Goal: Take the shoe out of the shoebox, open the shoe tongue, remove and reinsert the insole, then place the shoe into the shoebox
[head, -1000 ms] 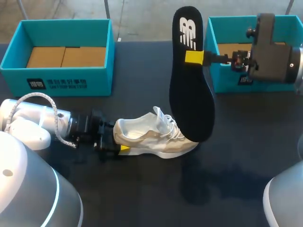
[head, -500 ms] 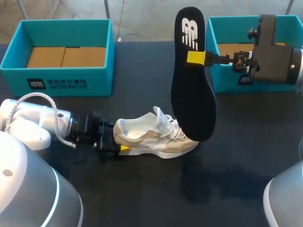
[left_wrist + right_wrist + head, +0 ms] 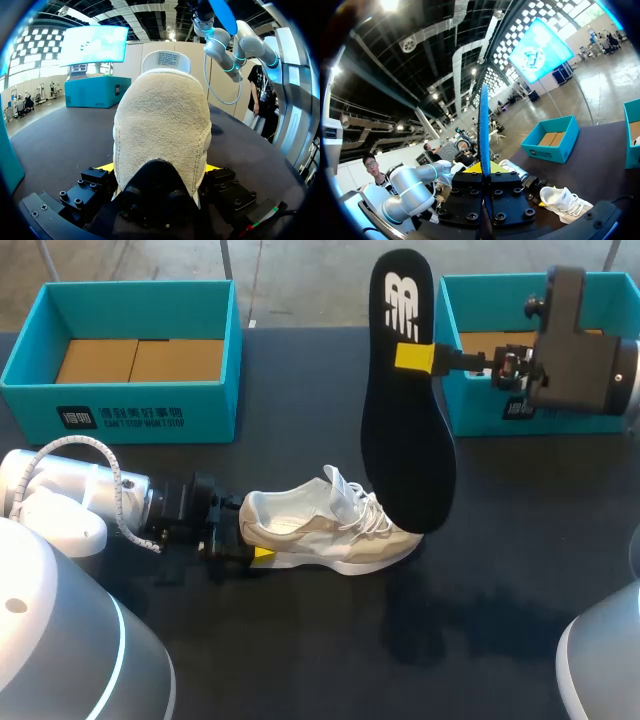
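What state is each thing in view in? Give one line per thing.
shoe: on the table, insole out
insole: held in the air
left gripper: shut on the shoe's heel
right gripper: shut on the insole
left shoebox: open, no shoe inside
right shoebox: open, partly hidden

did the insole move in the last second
Yes, slightly: the insole in the right pincer shifted toward the right-hand teal shoebox.

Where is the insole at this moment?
In the head view the right hand holds the insole in the air, right of the middle, its lower end over the toe of the shoe.
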Tool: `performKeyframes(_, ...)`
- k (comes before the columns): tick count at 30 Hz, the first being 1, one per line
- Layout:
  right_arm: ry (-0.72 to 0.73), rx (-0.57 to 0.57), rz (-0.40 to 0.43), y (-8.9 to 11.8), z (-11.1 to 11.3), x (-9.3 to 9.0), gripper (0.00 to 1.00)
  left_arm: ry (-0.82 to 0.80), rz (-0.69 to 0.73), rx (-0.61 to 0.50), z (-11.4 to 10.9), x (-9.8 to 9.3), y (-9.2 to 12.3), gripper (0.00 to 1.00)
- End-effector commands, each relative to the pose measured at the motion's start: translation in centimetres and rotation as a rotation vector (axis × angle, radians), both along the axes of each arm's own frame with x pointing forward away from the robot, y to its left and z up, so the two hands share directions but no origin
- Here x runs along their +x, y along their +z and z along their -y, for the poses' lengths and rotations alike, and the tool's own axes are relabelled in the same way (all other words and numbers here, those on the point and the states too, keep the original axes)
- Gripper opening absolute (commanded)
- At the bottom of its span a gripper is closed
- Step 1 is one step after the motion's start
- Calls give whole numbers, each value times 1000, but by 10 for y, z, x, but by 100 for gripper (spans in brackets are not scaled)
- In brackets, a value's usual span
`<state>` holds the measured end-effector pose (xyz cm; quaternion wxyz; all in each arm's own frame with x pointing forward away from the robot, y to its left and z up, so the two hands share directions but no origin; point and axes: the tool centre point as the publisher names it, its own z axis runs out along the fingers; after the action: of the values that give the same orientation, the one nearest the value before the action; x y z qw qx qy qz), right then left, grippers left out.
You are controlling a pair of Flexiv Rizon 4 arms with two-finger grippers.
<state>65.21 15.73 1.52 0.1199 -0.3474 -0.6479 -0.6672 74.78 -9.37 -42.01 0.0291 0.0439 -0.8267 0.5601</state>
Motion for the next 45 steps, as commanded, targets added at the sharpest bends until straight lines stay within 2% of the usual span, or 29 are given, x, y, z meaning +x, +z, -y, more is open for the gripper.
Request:
performKeyframes(1, -10, 10, 1, 1, -10, 1, 0, 0, -1, 1, 0, 0, 0, 0)
performKeyframes(15, 3, -5, 8, -1, -7, 17, 0, 0, -1, 1, 0, 0, 0, 0)
performKeyframes(33, -9, 7, 17, -2, -5, 19, 0, 0, -1, 1, 0, 0, 0, 0)
performKeyframes(34, -9, 7, 17, -2, -5, 19, 0, 0, -1, 1, 0, 0, 0, 11)
performKeyframes(35, -9, 7, 17, -2, -5, 19, 0, 0, -1, 1, 0, 0, 0, 43)
performKeyframes(36, -9, 7, 17, -2, -5, 19, 0, 0, -1, 1, 0, 0, 0, 97)
performKeyframes(37, -9, 7, 17, -2, -5, 19, 0, 0, -1, 1, 0, 0, 0, 100)
performKeyframes(45, -9, 7, 17, -2, -5, 19, 0, 7, 1, 42, -11, 0, 7, 100)
